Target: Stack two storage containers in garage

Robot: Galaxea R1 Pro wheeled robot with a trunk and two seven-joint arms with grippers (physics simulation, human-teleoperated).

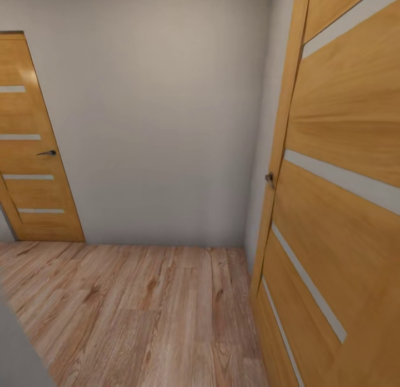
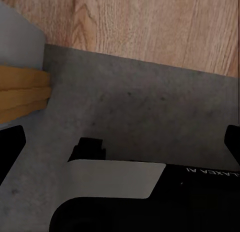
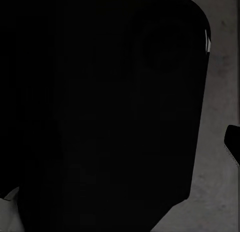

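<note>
The storage containers are out of view. In the left wrist view my left gripper is open, its two black fingertips standing far apart with nothing between them. It hangs over the dark grey speckled concrete floor, which meets light wood planks along a straight threshold. In the right wrist view one fingertip of my right gripper shows at the picture's edge over the grey floor; a black part of my body hides the other side.
The head view looks into a narrow corridor with a wood-plank floor ending at a pale grey wall. A wooden door with glass strips stands close on the right. Another such door is shut at the far left. My base lies below the left gripper.
</note>
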